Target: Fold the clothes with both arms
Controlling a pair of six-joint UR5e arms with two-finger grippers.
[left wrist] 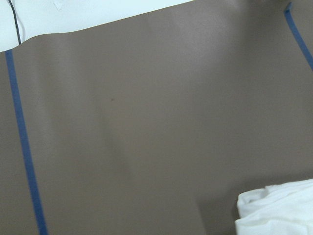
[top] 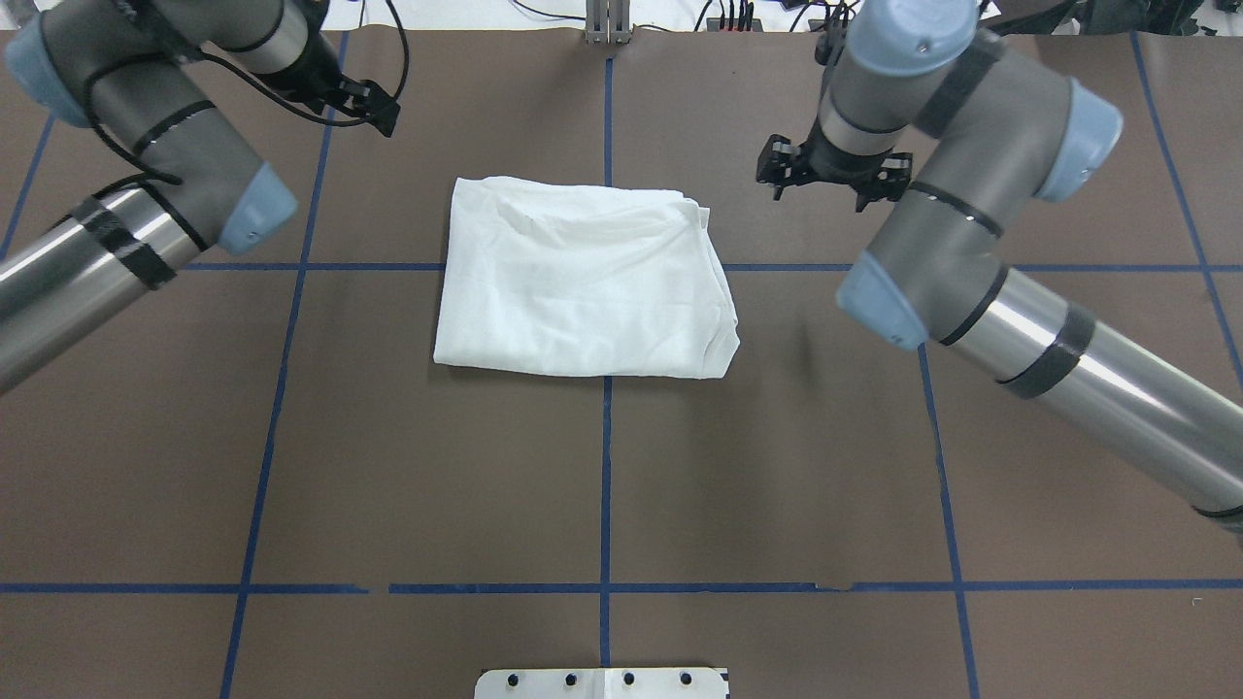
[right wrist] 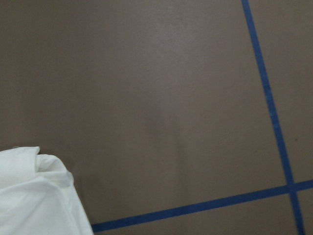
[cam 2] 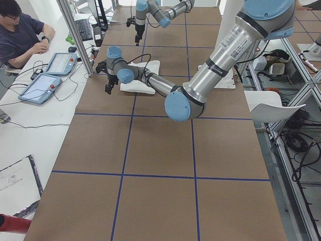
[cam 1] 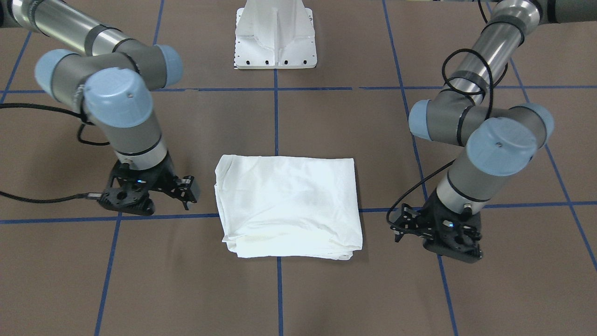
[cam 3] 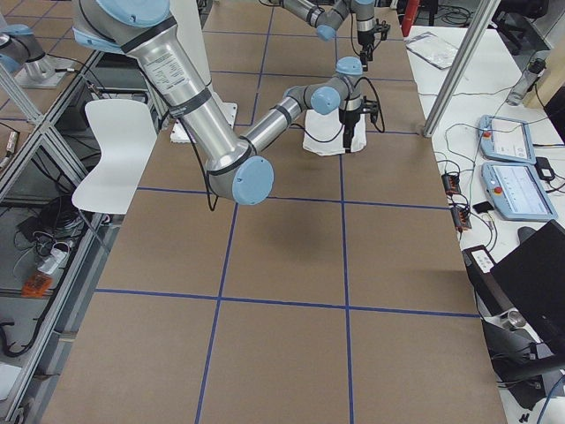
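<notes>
Overhead exterior: T-shirt (top: pixel 583 277) edges clear of left hand (top: pixel 374 109), right hand (top: pixel 822 186).

Both wrist views crop the T-shirt (left wrist: pixel 276 213) to a corner.

The near, large left arm (cam 2: pixel 220 55) is stretching across the brown table (cam 2: pixel 160 150) and partly covering the folded white T-shirt (cam 2: pixel 131 87). The left gripper (cam 2: pixel 107 89) is pointing down just beside the shirt, on the side where an operator (cam 2: pixel 20 37) is sitting with two tablets (cam 2: pixel 60 63) lying near him. Beyond the shirt, the small right arm (cam 2: pixel 168 11) is holding the right gripper (cam 2: pixel 136 39) pointed downward — apart from the cloth. A white chair (cam 2: pixel 268 106) is standing opposite.
</notes>
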